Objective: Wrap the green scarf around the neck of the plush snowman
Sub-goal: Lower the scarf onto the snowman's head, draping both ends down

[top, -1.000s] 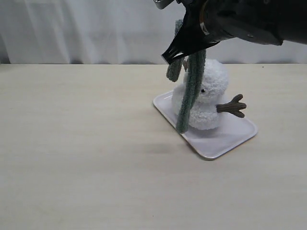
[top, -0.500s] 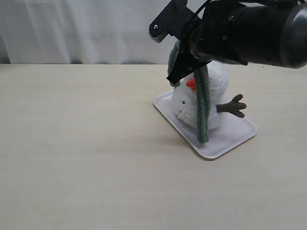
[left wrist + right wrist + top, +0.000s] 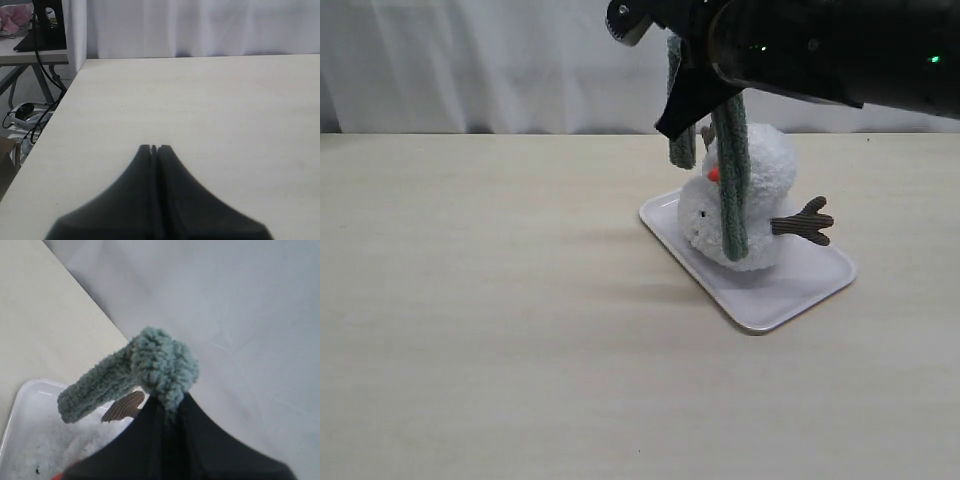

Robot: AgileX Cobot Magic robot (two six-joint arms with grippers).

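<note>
The white plush snowman lies tipped over on a white tray, orange nose toward the left, one brown twig arm sticking out right. My right gripper is shut on the green scarf and holds it above the snowman. In the exterior view the green scarf hangs in two strands: a long one down across the snowman's front, a short one behind to the left. The neck crease is hidden behind the scarf. My left gripper is shut and empty over bare table, away from the toy.
The tray sits at the table's back right. A white curtain runs behind the table's far edge. Beyond the table's left edge stand a side table and cables. The dark right arm spans the upper right of the exterior view.
The right gripper has risen and shifted slightly left, lifting the scarf. The long strand swung back left across the snowman and its end now hangs higher. The snowman and tray stayed put.
</note>
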